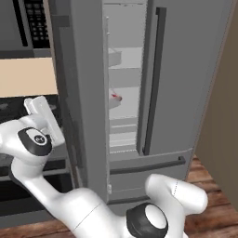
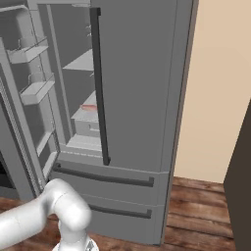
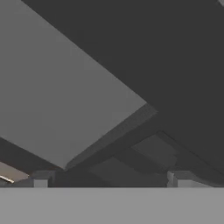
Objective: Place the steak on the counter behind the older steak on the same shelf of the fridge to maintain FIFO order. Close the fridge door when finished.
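Note:
The fridge (image 1: 186, 93) stands with its left door (image 1: 88, 93) swung open and its right door shut. Inside, a red steak (image 1: 115, 96) lies on a pale grey shelf (image 1: 117, 105); the same steak (image 2: 89, 107) and shelf (image 2: 83, 115) appear past the dark handle in the right base view. My hand (image 1: 42, 116) sits left of the open door, on its outer side. My gripper (image 3: 110, 178) is open with nothing between its fingertips (image 3: 41, 177), and it faces a flat grey panel (image 3: 61, 96). The counter is out of view.
The open door's inner bins (image 2: 29, 90) stand at the left. A dark vertical handle (image 1: 155, 79) runs down the shut door, with drawer fronts (image 1: 148, 167) below. A black microwave (image 1: 32, 23) and dark oven front (image 1: 14, 186) lie left of the fridge. A beige wall (image 2: 220, 88) is on the right.

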Tool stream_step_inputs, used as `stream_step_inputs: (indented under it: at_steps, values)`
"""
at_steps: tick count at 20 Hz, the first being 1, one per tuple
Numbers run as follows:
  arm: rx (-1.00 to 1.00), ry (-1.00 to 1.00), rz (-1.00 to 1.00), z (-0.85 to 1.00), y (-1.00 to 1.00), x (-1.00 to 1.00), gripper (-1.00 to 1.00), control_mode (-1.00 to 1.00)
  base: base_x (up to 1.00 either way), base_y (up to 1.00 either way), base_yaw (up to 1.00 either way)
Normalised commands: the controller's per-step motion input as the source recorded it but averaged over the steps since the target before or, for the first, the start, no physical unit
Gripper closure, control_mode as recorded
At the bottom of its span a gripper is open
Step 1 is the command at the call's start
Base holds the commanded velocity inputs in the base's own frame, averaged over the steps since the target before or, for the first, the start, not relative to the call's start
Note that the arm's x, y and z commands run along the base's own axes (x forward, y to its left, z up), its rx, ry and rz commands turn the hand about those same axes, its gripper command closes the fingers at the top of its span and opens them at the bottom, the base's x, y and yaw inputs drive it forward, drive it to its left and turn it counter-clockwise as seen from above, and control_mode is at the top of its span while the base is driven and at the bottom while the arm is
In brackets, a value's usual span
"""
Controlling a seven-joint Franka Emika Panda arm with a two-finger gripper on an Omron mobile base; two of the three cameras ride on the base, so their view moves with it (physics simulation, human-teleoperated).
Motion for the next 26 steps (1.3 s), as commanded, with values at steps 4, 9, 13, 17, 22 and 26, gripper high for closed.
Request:
stream_step_inputs:
  at_steps: [4, 9, 13, 17, 22, 26]
  values:
    - [0.04, 0.00, -0.11, 0.00, -0.57, 0.00, -1.00, -1.00, 0.00, 0.00, 0.00]
    - [0.05, -0.02, -0.11, 0.00, -0.63, 0.00, -1.00, -1.00, 0.00, 0.00, 0.00]
    - [0.05, -0.06, -0.09, 0.00, -0.70, 0.01, -1.00, -1.00, 0.00, 0.00, 0.00]
    - [0.04, -0.07, -0.07, 0.00, -0.69, 0.05, -1.00, -1.00, 0.00, 0.00, 0.00]
    - [0.04, -0.08, -0.04, 0.00, -0.63, 0.09, -1.00, -1.00, 0.00, 0.00, 0.00]
    - [0.03, -0.07, -0.02, 0.04, -0.55, 0.18, -1.00, -1.00, 0.00, 0.00, 0.00]
